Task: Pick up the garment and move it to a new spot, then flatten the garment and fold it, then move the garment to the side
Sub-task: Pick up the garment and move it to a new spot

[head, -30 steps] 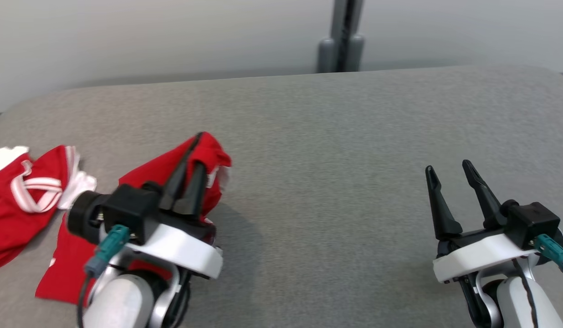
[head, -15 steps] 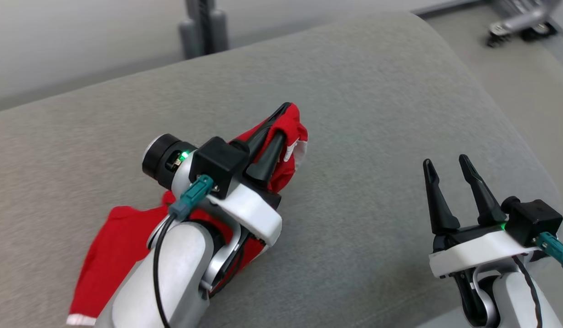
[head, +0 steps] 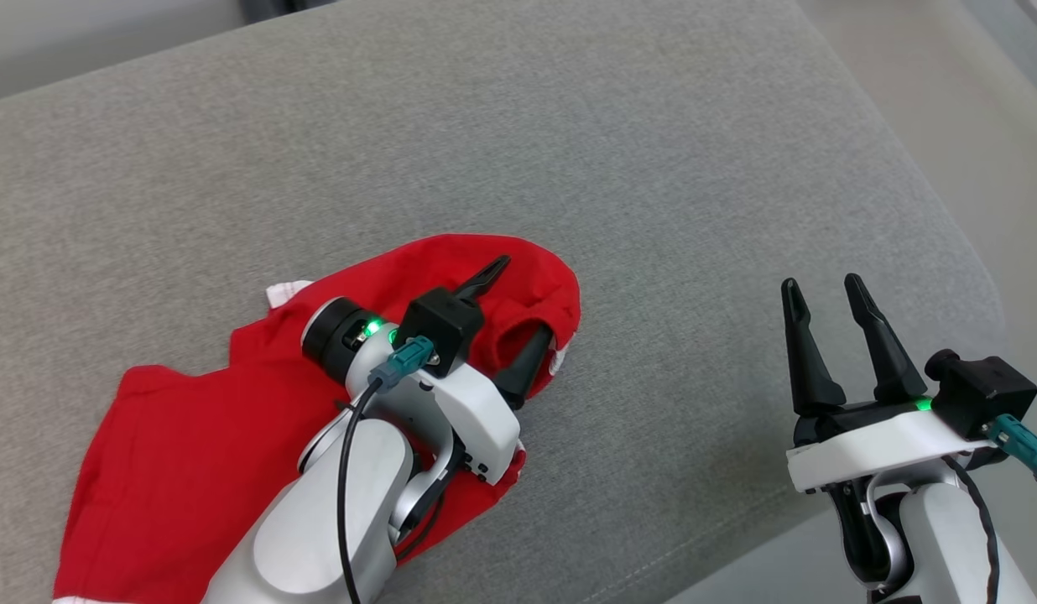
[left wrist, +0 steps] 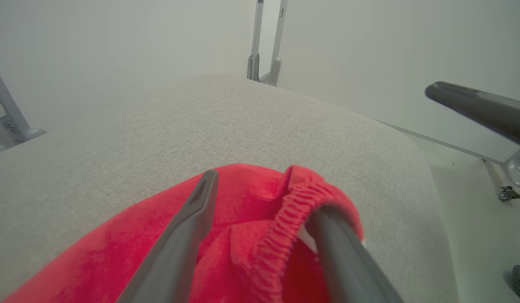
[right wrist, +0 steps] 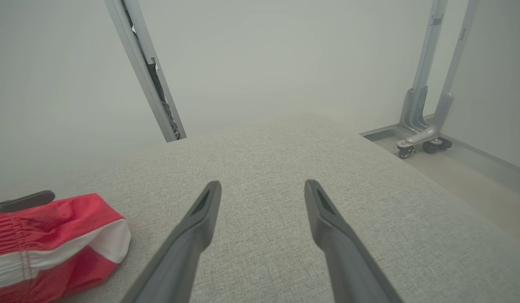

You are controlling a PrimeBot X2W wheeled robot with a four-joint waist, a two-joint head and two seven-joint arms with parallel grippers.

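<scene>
The red garment lies crumpled on the grey padded table, its gathered elastic edge towards the right. My left gripper stands open low over that end. In the left wrist view its fingers straddle the elastic edge, and the cloth laps against the right one. My right gripper hovers open and empty near the table's right front corner, apart from the garment. The right wrist view shows the garment with a white band at the lower left and my right gripper over bare table.
The table's rounded right edge drops to a pale floor. A wheeled metal stand and a grey post stand beyond the table. A dark bar reaches in at the right of the left wrist view.
The head camera has swung and tipped down. My left gripper, shut on the garment before, has opened, and the cloth has slumped onto the table. The right gripper stays open.
</scene>
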